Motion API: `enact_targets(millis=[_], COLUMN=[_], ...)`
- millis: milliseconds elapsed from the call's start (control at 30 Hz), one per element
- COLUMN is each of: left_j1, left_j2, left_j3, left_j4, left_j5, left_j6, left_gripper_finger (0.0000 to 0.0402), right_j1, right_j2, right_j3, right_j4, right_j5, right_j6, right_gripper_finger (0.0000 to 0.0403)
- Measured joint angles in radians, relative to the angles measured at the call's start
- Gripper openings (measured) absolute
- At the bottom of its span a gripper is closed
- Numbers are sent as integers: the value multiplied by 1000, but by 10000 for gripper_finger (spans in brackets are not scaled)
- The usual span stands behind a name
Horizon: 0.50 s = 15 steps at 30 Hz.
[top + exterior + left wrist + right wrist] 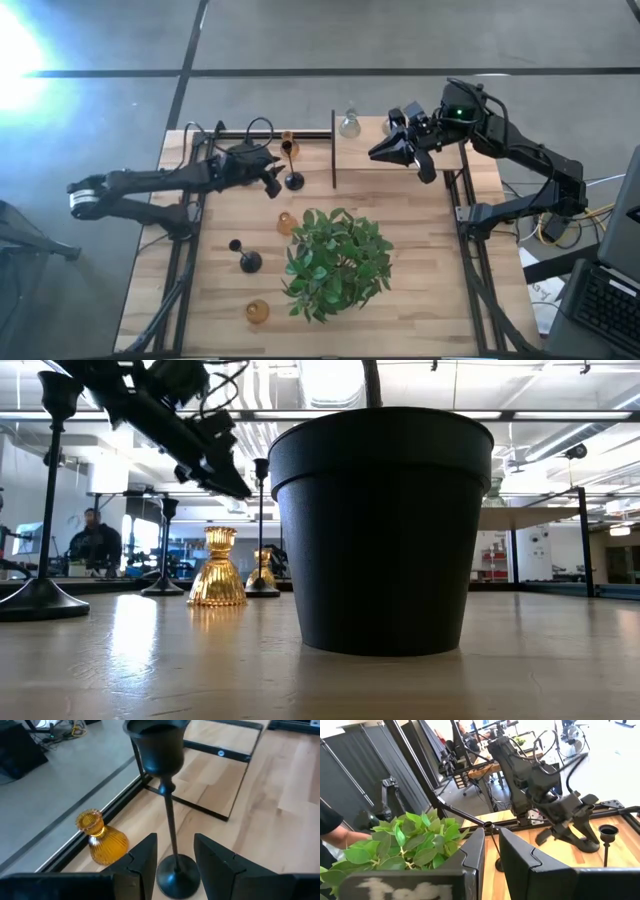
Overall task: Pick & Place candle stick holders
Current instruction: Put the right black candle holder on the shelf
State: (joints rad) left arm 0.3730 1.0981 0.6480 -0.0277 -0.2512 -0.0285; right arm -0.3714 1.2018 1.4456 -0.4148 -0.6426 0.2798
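Observation:
A black thin-stemmed holder (293, 180) stands on its round base at the table's far middle. My left gripper (273, 181) is open, with one finger on each side of its stem (170, 830), well above the base (177, 876), touching nothing. An amber holder (102, 842) stands just beyond it, toward the far edge. More stand on the table: an amber one (286, 222), a black one (249, 262) and an amber one (258, 311). A clear glass holder (349, 124) stands on the raised shelf. My right gripper (380, 152) hovers over that shelf, open by a narrow gap and empty.
A green leafy plant (335, 262) in a black pot (380, 530) fills the table's middle. A thin black frame post (333, 150) edges the raised shelf (400, 175) at the far right. A person (92, 540) is in the room behind.

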Motion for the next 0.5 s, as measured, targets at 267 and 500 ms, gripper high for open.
enact_targets(millis=[267,500], left_j1=[10,16], left_j2=[100,143], left_j3=[-9,-8], left_j4=[124,214], left_j5=[28,32], left_j6=[-2,-7], left_gripper_finger=[133,133], right_j1=[0,0], right_j2=[0,0], right_j3=[0,0], right_j4=[1,1], right_j5=[3,22], right_j6=[0,0], right_gripper_finger=[52,52])
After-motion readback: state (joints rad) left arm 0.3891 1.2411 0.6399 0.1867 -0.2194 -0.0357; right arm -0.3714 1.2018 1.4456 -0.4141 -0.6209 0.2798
